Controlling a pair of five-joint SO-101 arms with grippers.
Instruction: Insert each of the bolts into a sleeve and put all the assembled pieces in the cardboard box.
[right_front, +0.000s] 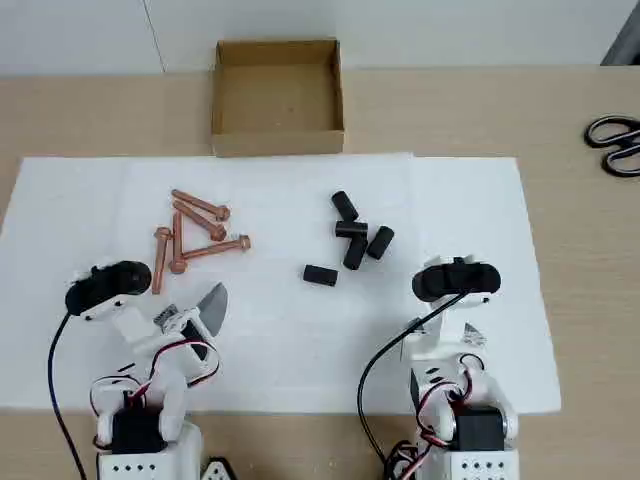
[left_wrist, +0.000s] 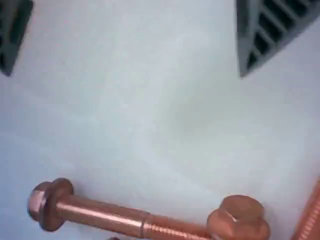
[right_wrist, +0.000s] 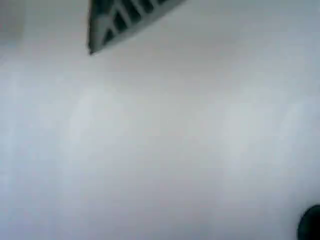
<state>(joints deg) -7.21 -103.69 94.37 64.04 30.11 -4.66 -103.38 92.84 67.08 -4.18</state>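
Observation:
Several copper bolts (right_front: 195, 235) lie in a loose heap on the left of the white sheet (right_front: 270, 330). Several black sleeves (right_front: 355, 240) lie clustered at the sheet's middle. The cardboard box (right_front: 277, 95) stands empty at the back of the table. My left gripper (right_front: 160, 290) is just short of the bolts, open and holding nothing. Its wrist view has the gripper (left_wrist: 125, 75) with wide-apart fingers (left_wrist: 270, 30) over bare sheet, one bolt (left_wrist: 95, 212) and another bolt's head (left_wrist: 240, 217) just beyond. My right gripper (right_front: 455, 275) sits low, to the right of the sleeves; one sleeve (right_wrist: 310, 225) shows at its view's edge.
Black scissors (right_front: 615, 145) lie on the wooden table at the far right. Bare white sheet stretches between the two arms and in front of the box.

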